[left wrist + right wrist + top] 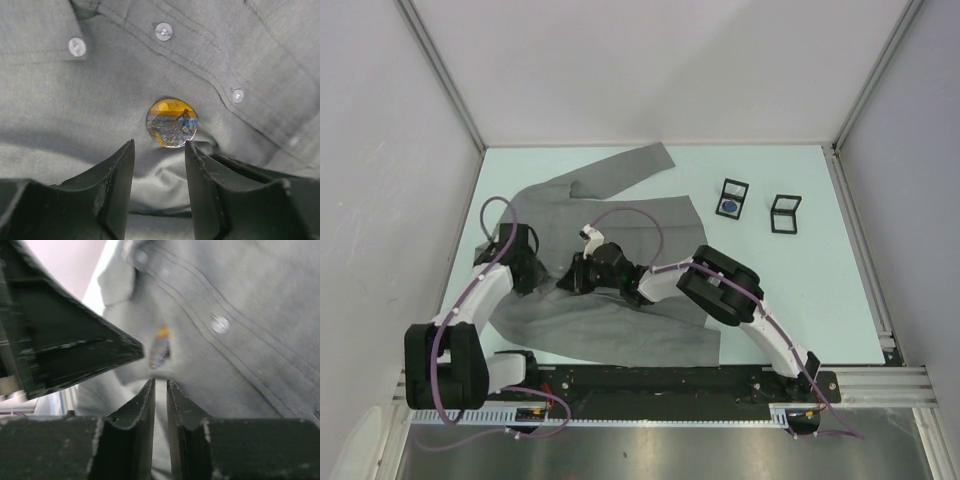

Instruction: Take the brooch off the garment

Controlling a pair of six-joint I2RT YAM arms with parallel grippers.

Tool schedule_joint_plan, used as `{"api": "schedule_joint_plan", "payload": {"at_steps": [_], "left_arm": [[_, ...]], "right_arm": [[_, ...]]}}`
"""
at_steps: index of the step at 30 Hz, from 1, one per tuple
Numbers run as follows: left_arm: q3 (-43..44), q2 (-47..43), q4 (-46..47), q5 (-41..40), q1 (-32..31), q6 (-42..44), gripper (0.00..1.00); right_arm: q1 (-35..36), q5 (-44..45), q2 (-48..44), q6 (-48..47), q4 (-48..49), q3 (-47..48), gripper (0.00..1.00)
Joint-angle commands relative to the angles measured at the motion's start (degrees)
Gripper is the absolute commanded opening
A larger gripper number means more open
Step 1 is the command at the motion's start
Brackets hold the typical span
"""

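Note:
The grey garment (620,320) lies spread on the table. The brooch (171,123), a round badge with an orange and blue picture, is pinned beside the button row (164,31). It shows edge-on in the right wrist view (160,347). My left gripper (160,150) is open, its tips just short of the brooch and straddling a cloth fold. My right gripper (160,386) is nearly closed, pinching grey cloth just below the brooch. In the top view both grippers, left (535,275) and right (570,278), meet over the garment's chest and hide the brooch.
Two small black display stands sit at the back right of the table, one (732,197) holding a blue disc, the other (785,212) without one. The left gripper's finger (75,340) looms at the left of the right wrist view.

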Motion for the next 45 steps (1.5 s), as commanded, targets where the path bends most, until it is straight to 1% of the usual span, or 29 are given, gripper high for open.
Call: {"api": "schedule_joint_plan", "payload": {"at_steps": [1, 4, 5, 8, 9, 12, 16, 17, 19, 23, 28, 32, 36, 39, 40, 45], "left_arm": [[3.64, 1.56, -0.01, -11.75, -5.51, 2.88, 0.50], [3.20, 1.91, 0.78, -12.92, -7.36, 4.02, 0.52], [3.20, 2.17, 1.30, -13.01, -7.97, 5.07, 0.53], [3.64, 4.01, 1.75, -15.02, -11.13, 6.21, 0.57], [4.25, 4.81, 1.66, -15.47, -12.80, 6.31, 0.58], [6.79, 8.58, 0.61, -18.79, -15.18, 6.22, 0.59], [9.26, 13.33, -1.24, -21.44, -15.62, 5.70, 0.51], [9.52, 13.77, -1.93, -21.97, -15.62, 5.00, 0.50], [9.62, 14.39, -2.21, -22.94, -15.71, 4.47, 0.51], [9.00, 14.83, -0.80, -21.54, -16.06, 4.81, 0.51], [8.83, 16.32, 0.08, -21.01, -17.21, 4.99, 0.56], [8.82, 17.47, -0.53, -21.79, -17.21, 4.38, 0.56], [9.00, 17.38, -0.89, -21.97, -17.12, 4.03, 0.52], [8.82, 16.77, -1.06, -21.89, -17.12, 3.50, 0.43], [8.82, 16.33, -1.32, -21.89, -17.21, 3.24, 0.38], [8.12, 12.56, -1.33, -21.80, -17.12, 3.15, 0.28]], "right_arm": [[0.00, 2.67, 2.25, 1.91, -0.89, 2.91, 0.18], [-0.96, 5.51, 1.90, 2.79, -5.64, 2.91, 0.18], [-1.23, 5.25, 2.07, 3.14, -6.10, 2.91, 0.17], [-1.67, 3.15, 3.12, 4.72, -4.79, 2.91, 0.15], [-1.49, 2.79, 3.22, 5.16, -4.35, 2.83, 0.15], [-0.88, 2.88, 2.87, 4.90, -4.16, 2.83, 0.15], [-0.88, 3.76, 2.07, 4.72, -5.40, 2.91, 0.15], [-0.96, 3.76, 2.07, 4.90, -5.48, 2.83, 0.15], [-1.05, 3.58, 2.25, 5.16, -5.40, 2.83, 0.15], [-1.14, 2.97, 2.43, 5.69, -5.05, 2.83, 0.15], [-1.23, 2.79, 2.25, 5.69, -5.13, 2.83, 0.15], [-1.32, 2.61, 2.08, 5.69, -5.22, 2.83, 0.15], [-1.49, 2.18, 1.64, 5.60, -5.31, 2.83, 0.15], [-1.32, 1.56, 1.11, 4.90, -5.31, 2.83, 0.15], [-1.32, 1.39, 0.93, 4.20, -5.22, 2.83, 0.15], [-1.14, 0.07, -0.12, 1.57, -5.57, 2.83, 0.16]]}}
